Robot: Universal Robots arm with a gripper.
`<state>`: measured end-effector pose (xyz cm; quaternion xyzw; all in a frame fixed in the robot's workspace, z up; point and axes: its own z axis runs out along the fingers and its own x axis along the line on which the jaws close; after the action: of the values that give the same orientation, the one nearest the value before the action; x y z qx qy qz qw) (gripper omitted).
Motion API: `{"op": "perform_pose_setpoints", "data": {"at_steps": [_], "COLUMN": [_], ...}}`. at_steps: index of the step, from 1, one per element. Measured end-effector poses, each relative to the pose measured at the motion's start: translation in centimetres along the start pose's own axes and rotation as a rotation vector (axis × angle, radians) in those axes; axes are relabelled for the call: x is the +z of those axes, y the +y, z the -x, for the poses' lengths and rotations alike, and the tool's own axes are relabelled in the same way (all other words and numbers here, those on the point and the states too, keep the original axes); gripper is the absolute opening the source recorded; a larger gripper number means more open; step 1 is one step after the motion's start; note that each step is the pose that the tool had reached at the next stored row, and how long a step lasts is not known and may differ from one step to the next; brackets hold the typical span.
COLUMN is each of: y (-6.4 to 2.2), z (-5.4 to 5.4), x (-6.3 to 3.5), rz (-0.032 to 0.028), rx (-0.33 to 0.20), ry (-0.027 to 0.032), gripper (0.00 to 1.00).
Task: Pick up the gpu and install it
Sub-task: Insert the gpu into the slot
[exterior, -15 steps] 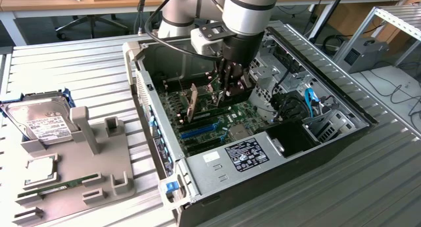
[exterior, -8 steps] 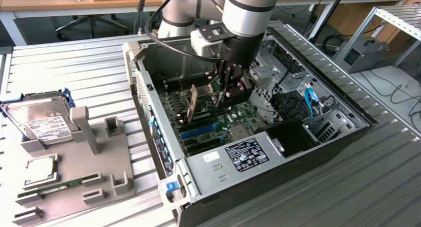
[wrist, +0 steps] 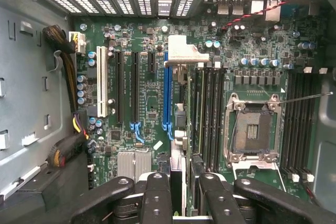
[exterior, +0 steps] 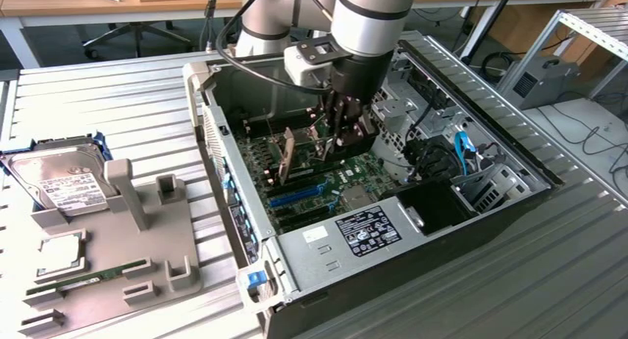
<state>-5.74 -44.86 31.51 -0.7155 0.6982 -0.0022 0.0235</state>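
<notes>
The gpu (wrist: 179, 145) is a thin dark card seen edge-on, with its silvery bracket (wrist: 184, 55) at the far end towards the case's vented rear wall. My gripper (wrist: 184, 188) is opening around it, one black finger (wrist: 156, 184) on each side. The card stands on edge just above the green motherboard (wrist: 142, 35), right beside the long blue slot (wrist: 167, 93). In the exterior view my gripper (exterior: 343, 137) reaches down into the open computer case (exterior: 220, 177), and the gpu (exterior: 287, 156) stands upright over the board.
Black slots (wrist: 135, 85) and a white slot (wrist: 101, 82) lie beside the blue one; memory slots and the open CPU socket (wrist: 252, 129) lie on the other side. Outside the case, at the exterior view's left, a grey fixture (exterior: 108, 243) holds a hard drive (exterior: 59, 181) and a memory stick (exterior: 84, 279).
</notes>
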Motion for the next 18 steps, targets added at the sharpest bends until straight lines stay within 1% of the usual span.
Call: {"op": "perform_pose_setpoints", "data": {"at_steps": [10, 18], "y": [0.09, 0.36], "z": [-0.03, -0.03], "x": [0.21, 0.35], "rz": [0.0, 0.0], "rx": [0.0, 0.0], "ry": [0.0, 0.0], "gripper": [0.26, 0.26]}}
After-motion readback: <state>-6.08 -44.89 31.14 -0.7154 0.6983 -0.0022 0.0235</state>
